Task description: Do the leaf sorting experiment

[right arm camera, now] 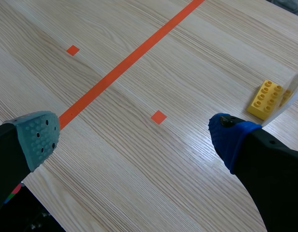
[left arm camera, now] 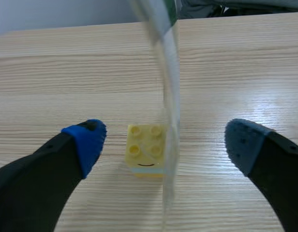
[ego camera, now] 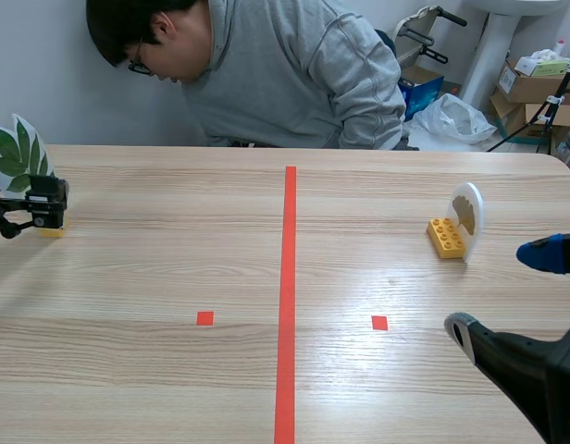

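Count: two leaf cards, each upright on its own yellow brick; my two grippers; one person [ego camera: 294, 74] across the table [ego camera: 174, 268]. The green-leaf card [ego camera: 17, 153] on the small brick [left arm camera: 145, 150] stands at the scene's far left, between the spread fingers of my left gripper [left arm camera: 164, 140], with neither pad touching it. The tan-leaf card [ego camera: 468, 215] on the long brick [ego camera: 446, 238] sits at middle right, ahead of my right gripper [ego camera: 498, 289], which is low in the lower right corner, fingers wide apart and empty.
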